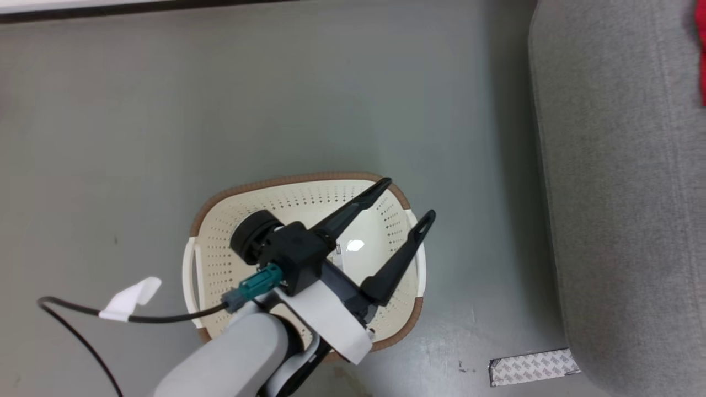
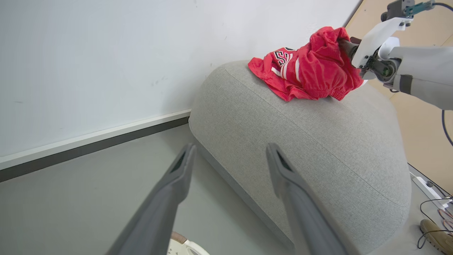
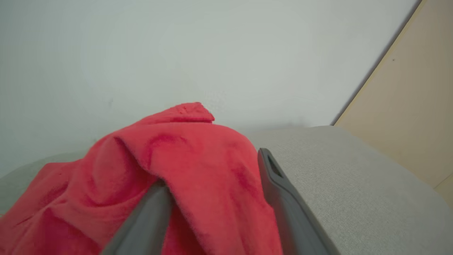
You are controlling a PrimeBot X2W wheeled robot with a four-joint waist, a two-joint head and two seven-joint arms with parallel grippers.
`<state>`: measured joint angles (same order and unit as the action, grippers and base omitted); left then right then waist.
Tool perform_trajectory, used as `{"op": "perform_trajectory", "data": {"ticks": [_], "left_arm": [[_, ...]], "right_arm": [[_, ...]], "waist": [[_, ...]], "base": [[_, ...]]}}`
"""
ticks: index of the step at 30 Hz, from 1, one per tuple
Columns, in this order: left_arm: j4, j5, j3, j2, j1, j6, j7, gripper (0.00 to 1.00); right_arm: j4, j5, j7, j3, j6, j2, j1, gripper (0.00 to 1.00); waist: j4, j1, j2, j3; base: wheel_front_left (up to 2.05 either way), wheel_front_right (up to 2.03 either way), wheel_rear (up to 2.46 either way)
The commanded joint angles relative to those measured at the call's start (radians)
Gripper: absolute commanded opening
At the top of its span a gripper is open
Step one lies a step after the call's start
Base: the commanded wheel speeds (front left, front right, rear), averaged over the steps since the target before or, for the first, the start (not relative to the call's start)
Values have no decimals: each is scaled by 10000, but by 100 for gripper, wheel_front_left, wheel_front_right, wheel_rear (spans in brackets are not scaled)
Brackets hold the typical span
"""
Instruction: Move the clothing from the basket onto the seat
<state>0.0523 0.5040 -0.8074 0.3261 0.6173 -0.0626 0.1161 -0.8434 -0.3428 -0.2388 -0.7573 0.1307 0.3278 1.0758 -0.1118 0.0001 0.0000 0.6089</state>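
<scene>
While the left gripper (image 1: pixel 408 198) hangs over the basket (image 1: pixel 287 181), I log its two fingers spread wide and pinching nothing, pointing up and right in the head view toward the seat (image 2: pixel 311 141).

Basket: one, standing on the grey floor (image 1: pixel 165 110), its long axis across the head view and slightly tilted. Its perforated walls and pale bottom show bare.

Clothing (image 2: pixel 311 67): one red heap on the top of the seat at its far end, near the wall. It lies stretched along the seat's top in the left wrist view, with the lettered, white-striped end away from the right arm. I cannot tell how many garments are in the heap.

Right gripper (image 3: pixel 212 170): fingers spread, red cloth bunched between them and draped over one finger; the other is bare beside the cloth.

Seat: one.
</scene>
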Motion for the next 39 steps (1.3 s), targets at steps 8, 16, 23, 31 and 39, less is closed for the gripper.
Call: {"op": "perform_trajectory", "data": {"ticks": [8, 16, 23, 31, 39], "left_arm": [[-259, 509, 304, 170, -598, -142, 447, 100], [-906, 775, 654, 361, -1251, -328, 971, 100], [-1420, 1118, 1069, 553, -2156, -519, 1312, 100], [-1916, 1193, 1923, 502, -3324, -956, 1478, 100], [-2128, 771, 3652, 260, -5182, -1303, 1481, 100]], "right_arm": [[247, 29, -179, 1106, -1, 97, -1246, 100], [1424, 1517, -256, 2983, -1, -39, -3628, 100], [3550, 2681, -262, 4205, -1, -844, -6056, 100], [5319, 3286, -251, 5459, -1, -1612, -8088, 100], [6323, 3269, -252, 6488, -1, -2474, -9480, 100]], "waist": [[-477, -1, 0, -1016], [-737, -1, 0, -2097], [-632, -1, 0, -3281], [-157, -1, 0, -4544], [270, -1, 0, -5802]], "base": [[0, 0, 0], [0, 0, 0], [0, 0, 0], [0, 0, 0], [0, 0, 0]]}}
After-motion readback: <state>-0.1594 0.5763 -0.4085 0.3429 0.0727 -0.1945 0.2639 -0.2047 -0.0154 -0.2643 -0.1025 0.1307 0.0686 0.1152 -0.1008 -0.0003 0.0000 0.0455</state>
